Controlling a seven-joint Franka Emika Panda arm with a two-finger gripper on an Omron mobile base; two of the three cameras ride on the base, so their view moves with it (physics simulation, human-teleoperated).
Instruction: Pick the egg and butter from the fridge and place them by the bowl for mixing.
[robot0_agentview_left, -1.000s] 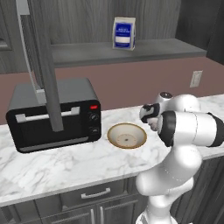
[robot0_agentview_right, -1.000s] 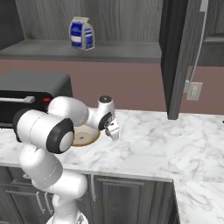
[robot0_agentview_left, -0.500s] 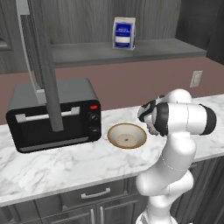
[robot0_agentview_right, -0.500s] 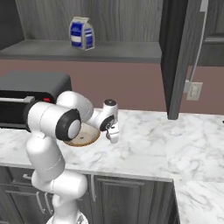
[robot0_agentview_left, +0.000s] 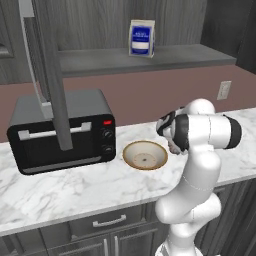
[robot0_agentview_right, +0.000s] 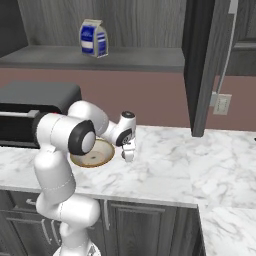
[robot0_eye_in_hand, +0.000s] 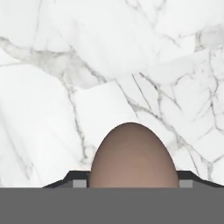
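Egg (robot0_eye_in_hand: 133, 156) is seen in the hand view as a smooth brownish oval sitting between the two dark finger tips, with the white marble counter (robot0_eye_in_hand: 109, 65) spread beneath it, so the gripper (robot0_agentview_right: 128, 153) is judged to be about half open and closed on the egg across its short axis. In the right base view the gripper hangs low over the counter, just beside the tan bowl (robot0_agentview_right: 93, 154) on the side away from the black toaster oven (robot0_agentview_left: 62, 131); whether the egg already touches the marble cannot be told. In the left base view the hand is largely hidden behind the arm's own white joint, near the bowl's rim. The egg is judged to be light, rigid but brittle, and smooth enough to slip, so only a gentle squeeze is called for: too hard a pinch risks a cracked shell, too slack a one risks a drop onto hard stone. A hold at the widest girth, as appears to be taken now, is judged the safest, since the curved ends would let it squirt out. Once it is set down, rolling is a likely hazard on the flat marble, so a low, slow release close to the bowl is advisable. A blue and white carton (robot0_agentview_left: 141, 38) stands on the shelf above, well apart from the work.
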